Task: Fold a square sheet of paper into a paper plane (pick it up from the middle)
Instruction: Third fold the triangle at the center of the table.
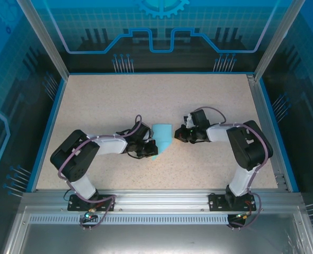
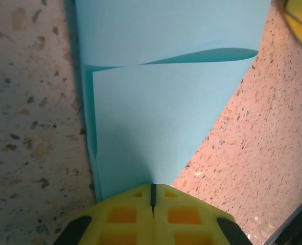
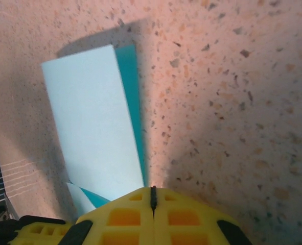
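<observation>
Top view: folded blue paper (image 1: 161, 137) lies mid-table (image 1: 119, 100) between both grippers. Left gripper (image 1: 148, 151) overlaps its near-left corner; right gripper (image 1: 180, 135) sits just beside its right edge.

Left wrist: left gripper (image 2: 152, 196) jaws pressed together, tips at the paper's (image 2: 156, 127) tapered near corner; pinched or not, cannot tell.

Right wrist: right gripper (image 3: 152, 199) jaws closed, empty, paper (image 3: 94, 127) just ahead-left, flat on the table.
</observation>
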Controlling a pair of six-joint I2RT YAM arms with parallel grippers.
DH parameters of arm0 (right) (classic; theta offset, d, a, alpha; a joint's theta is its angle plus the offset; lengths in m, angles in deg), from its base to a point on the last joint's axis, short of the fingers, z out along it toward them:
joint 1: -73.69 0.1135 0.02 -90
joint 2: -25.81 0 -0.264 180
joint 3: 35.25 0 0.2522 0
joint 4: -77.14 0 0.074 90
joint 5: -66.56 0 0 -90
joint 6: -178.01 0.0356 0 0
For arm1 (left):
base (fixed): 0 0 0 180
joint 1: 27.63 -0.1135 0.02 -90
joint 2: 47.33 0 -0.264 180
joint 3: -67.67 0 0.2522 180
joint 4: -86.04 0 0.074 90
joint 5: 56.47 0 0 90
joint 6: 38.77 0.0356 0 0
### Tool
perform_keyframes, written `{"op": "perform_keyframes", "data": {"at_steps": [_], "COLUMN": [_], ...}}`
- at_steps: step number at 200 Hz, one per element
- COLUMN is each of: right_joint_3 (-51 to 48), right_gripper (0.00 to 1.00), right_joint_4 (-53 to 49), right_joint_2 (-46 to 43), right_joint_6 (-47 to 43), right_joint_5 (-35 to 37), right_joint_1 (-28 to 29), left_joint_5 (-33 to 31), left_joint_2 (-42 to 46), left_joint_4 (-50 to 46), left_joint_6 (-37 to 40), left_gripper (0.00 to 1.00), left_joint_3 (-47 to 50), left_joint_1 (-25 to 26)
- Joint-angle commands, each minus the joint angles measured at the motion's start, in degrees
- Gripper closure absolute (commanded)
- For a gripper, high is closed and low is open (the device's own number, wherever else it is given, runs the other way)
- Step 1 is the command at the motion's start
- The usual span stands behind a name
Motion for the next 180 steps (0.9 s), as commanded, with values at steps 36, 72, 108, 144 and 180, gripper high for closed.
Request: {"op": "perform_keyframes", "data": {"at_steps": [36, 72, 108, 144, 180], "right_joint_3": [-2.2, -2.0, -2.5, -4.0, -4.0], "right_gripper": [0.94, 0.88, 0.85, 0.79, 0.77], "right_joint_4": [-2.7, -3.2, -3.6, -2.2, -2.2], "right_joint_2": [-5.7, -4.9, -4.6, -5.4, -5.2], "right_joint_6": [0.6, 2.0, 2.8, 4.0, 3.9], "right_joint_5": [1.2, 1.5, 1.9, 1.2, 0.3], "right_joint_1": [1.5, 3.1, 3.5, 3.6, 3.7], "left_joint_5": [-2.8, -2.9, -3.8, -4.9, -5.9], "left_joint_2": [3.0, 4.4, 6.2, 4.7, 2.6], "left_joint_4": [-7.2, -9.9, -11.5, -13.2, -12.9], "left_joint_6": [3.6, 5.1, 5.8, 6.9, 6.8], "left_gripper": [0.92, 0.87, 0.8, 0.79, 0.79], "left_joint_3": [-1.7, -4.8, -6.8, -9.2, -10.0], "left_joint_1": [0.1, 0.1, 0.0, -0.2, -0.3]}}
